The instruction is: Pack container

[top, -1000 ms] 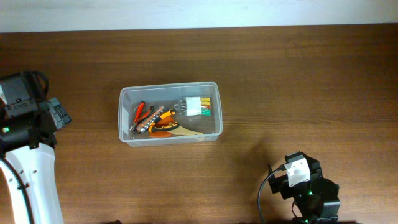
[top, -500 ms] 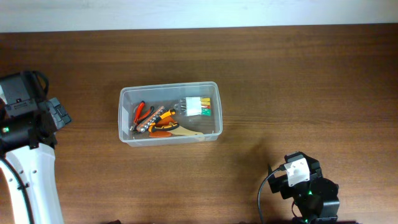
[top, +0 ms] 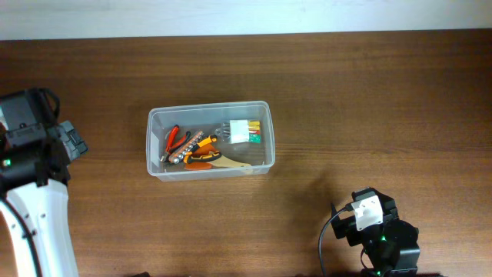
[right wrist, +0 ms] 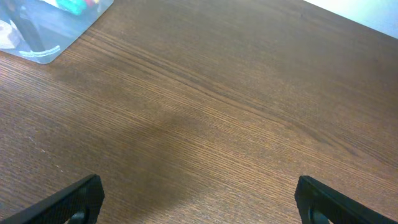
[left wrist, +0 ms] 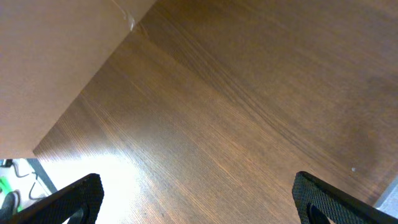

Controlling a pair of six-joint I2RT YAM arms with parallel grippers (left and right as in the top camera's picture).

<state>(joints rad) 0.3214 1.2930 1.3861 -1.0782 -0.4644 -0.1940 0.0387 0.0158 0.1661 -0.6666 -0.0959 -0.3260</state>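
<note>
A: How does the left gripper stand?

B: Wide open. Its two dark fingertips sit at the bottom corners of the left wrist view, with only bare wooden worktop between them. It has hold of nothing.

A: And the right gripper?

B: The same: spread wide and empty, with brown wood grain below it. In the right wrist view a corner of the container shows at the top left, well apart from the fingertips.

A: Where are the arms seen from above?

B: The left arm is at the left edge of the worktop and the right arm is near the bottom right. Neither touches the container.

A: And where is the container?

B: The clear bin stands upright a little left of the worktop's middle, between the two arms and nearer the left one. Inside lie red-handled pliers towards the left wall, an orange and black tool just beside them, and a white block with green and orange bits towards the right end.
</note>
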